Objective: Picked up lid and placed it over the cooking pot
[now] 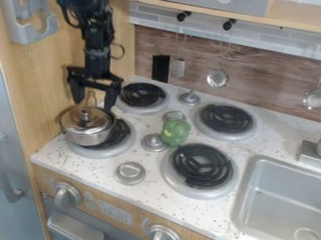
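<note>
Lid (75, 123) seated on the pot (88, 138), directly below the end effector (93, 105). The end effector points downward, open, its two fingers spread wide above the lid with nothing gripped between them. The pot rests partly over the near-left burner (119, 149).

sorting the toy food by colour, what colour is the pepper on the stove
The pepper is green, seen in the camera view.
</note>
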### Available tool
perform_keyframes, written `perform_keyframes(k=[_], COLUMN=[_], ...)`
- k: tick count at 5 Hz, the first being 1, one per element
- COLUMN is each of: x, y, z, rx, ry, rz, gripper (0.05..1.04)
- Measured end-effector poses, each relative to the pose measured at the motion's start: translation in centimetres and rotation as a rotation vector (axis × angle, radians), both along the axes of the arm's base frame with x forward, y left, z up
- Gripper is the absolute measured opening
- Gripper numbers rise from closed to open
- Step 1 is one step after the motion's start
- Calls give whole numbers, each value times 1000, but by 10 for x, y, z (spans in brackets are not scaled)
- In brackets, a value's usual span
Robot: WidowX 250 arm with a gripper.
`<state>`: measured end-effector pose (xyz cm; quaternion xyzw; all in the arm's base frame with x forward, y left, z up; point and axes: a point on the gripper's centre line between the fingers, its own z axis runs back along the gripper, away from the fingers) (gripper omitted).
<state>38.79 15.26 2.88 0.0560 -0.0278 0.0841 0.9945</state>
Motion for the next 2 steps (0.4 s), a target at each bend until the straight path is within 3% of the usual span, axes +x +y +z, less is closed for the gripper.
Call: perform_keyframes(k=[2], x=[8], y=[-28], z=[-1], rx=[-17], ry=[-13], rz=[-133], gripper=[998])
